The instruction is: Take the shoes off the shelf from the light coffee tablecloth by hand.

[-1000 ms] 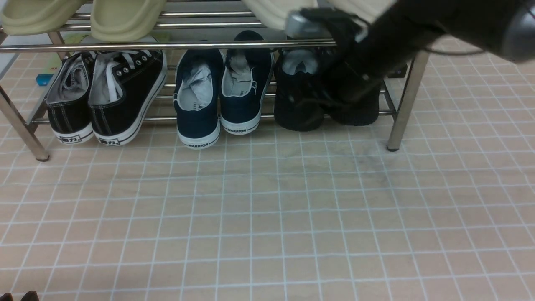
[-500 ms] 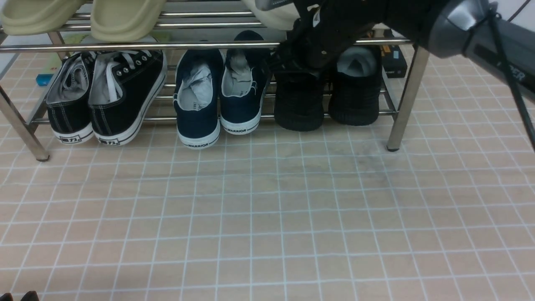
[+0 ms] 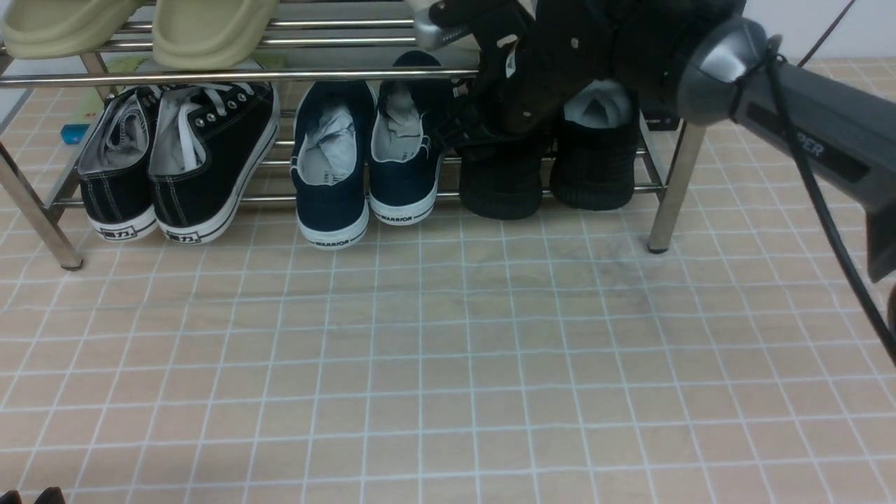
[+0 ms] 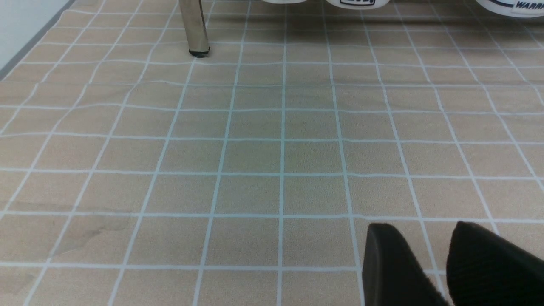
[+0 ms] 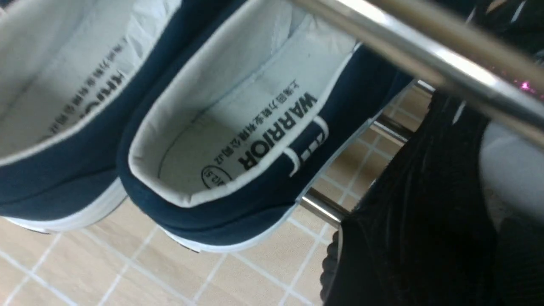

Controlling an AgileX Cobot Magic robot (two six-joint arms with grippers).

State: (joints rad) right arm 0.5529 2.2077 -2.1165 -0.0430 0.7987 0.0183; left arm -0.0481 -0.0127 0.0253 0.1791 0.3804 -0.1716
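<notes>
The pair of all-black knit shoes stands on the lower rails at the right end of the chrome shelf: a left shoe and a right shoe with white paper stuffing. The shelf stands on the light coffee tablecloth. My right gripper reaches under the upper rail, over the opening of the left black shoe; its fingers merge with the dark shoe. The right wrist view shows that shoe close up beside a navy sneaker. My left gripper is open and empty, low over the cloth.
Black canvas sneakers with white soles and navy Warrior sneakers share the lower rails. Cream slippers lie on the upper tier. The shelf's right leg stands just right of the black shoes, and the left leg shows in the left wrist view.
My right arm has reached further in over the left black shoe, then lowered a little. The shoes have not moved. The left arm is still.
</notes>
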